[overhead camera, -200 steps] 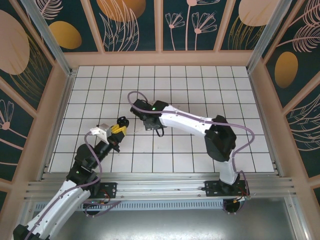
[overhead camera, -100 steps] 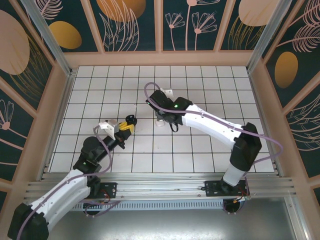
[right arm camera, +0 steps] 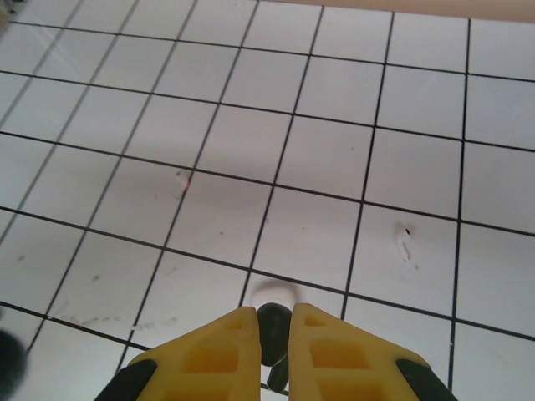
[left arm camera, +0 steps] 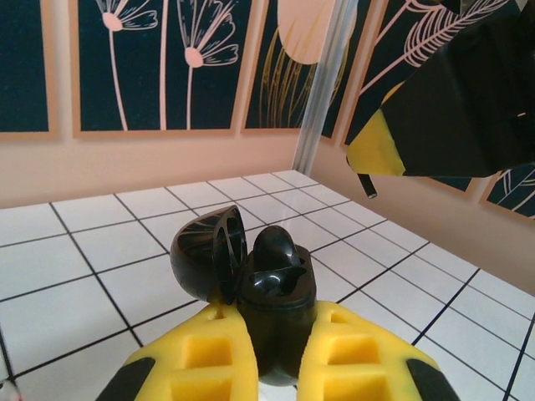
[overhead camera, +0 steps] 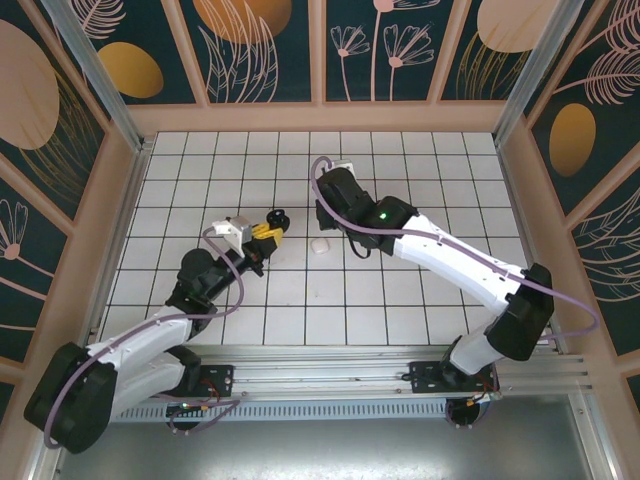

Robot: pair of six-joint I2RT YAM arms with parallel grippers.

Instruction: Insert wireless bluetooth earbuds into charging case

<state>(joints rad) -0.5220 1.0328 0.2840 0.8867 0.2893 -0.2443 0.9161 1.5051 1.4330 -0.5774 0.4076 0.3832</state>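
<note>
Two arms, both w/ fingers clamped. The left gripper [left arm camera: 274,330] is clenched on the black charging case [left arm camera: 272,288]. It holds the case low on the body, w/ the lid [left arm camera: 205,255] swung open to one side and the mouth facing up, away from the wrist. Something dark and domed sits in that mouth, maybe a bud already seated; can't tell. The right gripper [right arm camera: 272,322] is pinched almost shut on a small dark bit, prob. a black earbud [right arm camera: 269,332]. Most of it hides btwn the pads, so its long axis can't be read properly; what shows runs along the fingers.

What matters next is bud vs. case. From above, the case [overhead camera: 272,222] hangs in the left grip. The right arm [overhead camera: 430,245] reaches in from the case's right, its wrist end near the case but apart. So the bud needs to go leftward to the mouth, stem lined up w/ the socket. That's the right arm's job; the left just presents the case.

Also right of the case: a small white lump [overhead camera: 320,246] on the tiles, bud or second case unclear. It sits just past the right fingertips. A white earbud [right arm camera: 405,242] lies flat on a tile farther off.
</note>
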